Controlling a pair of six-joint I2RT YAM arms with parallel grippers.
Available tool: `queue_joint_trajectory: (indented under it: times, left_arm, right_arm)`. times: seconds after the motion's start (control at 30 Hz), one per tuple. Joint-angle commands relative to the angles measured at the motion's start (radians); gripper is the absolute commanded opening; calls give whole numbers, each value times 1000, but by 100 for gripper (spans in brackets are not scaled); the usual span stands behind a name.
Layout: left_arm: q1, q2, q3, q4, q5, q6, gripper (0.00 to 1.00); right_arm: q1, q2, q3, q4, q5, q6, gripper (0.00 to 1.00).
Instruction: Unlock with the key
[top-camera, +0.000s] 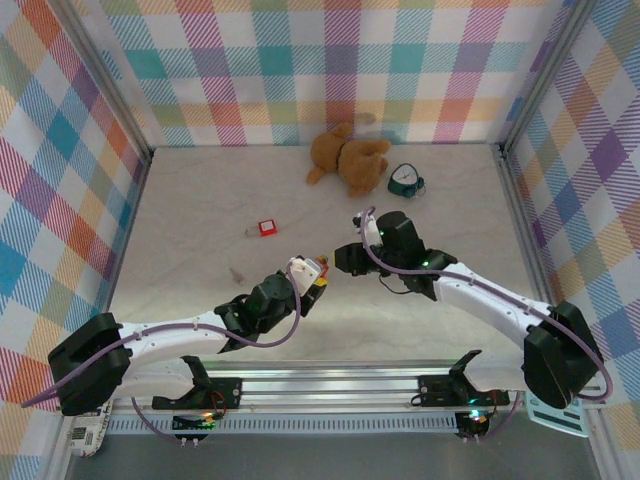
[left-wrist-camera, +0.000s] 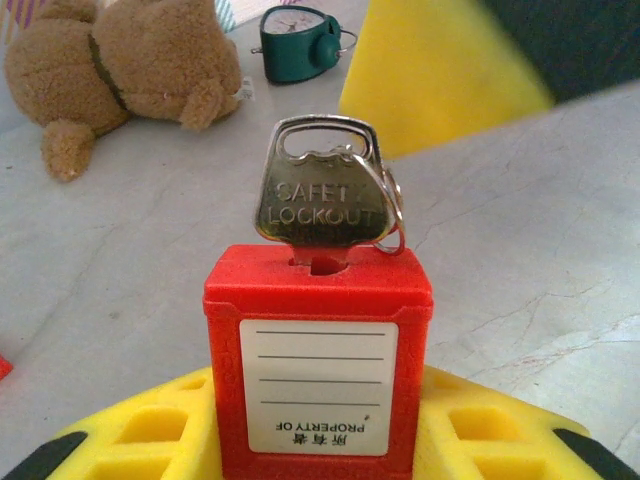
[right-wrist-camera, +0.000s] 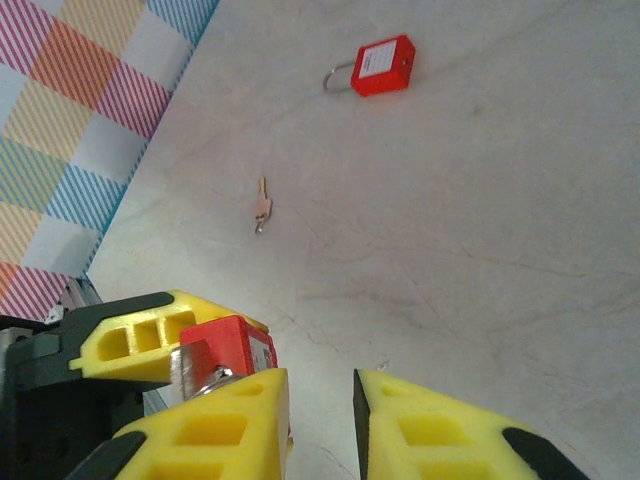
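Silvery key (left-wrist-camera: 318, 205) in red padlock (left-wrist-camera: 318, 370) keyhole

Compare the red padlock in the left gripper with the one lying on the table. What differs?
The held padlock is clamped between the fingers of the left gripper; the loose padlock lies flat on the table. The held padlock has a key in its keyhole; the loose padlock has none. Both are red and boxy, with a white label.

The key (left-wrist-camera: 318, 195) has its blade buried in the red padlock (left-wrist-camera: 318, 370), whose lower end runs off the bottom edge between my left jaws; my right jaws blur yellow behind.
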Motion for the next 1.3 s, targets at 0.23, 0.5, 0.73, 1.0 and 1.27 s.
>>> queue_joint_trajectory:
  times: [0.23, 0.5, 0.73, 1.0, 1.27]
  left_arm:
    - [6, -23, 18, 27, 9, 9, 23]
    - [5, -31, 27, 14, -13, 17, 23]
    - [4, -56, 24, 14, -22, 19, 23]
    - [5, -76, 28, -10, -21, 24, 22]
    - [5, -94, 100, -92, -97, 98, 22]
  right_arm:
    - [16, -11, 53, -54, 65, -50, 25]
    - [-61, 15, 143, -87, -13, 56, 37]
    - [1, 116, 153, -46, -32, 91, 37]
    - [32, 134, 135, -69, -4, 89, 37]
    - [-58, 30, 194, -152, 32, 45, 49]
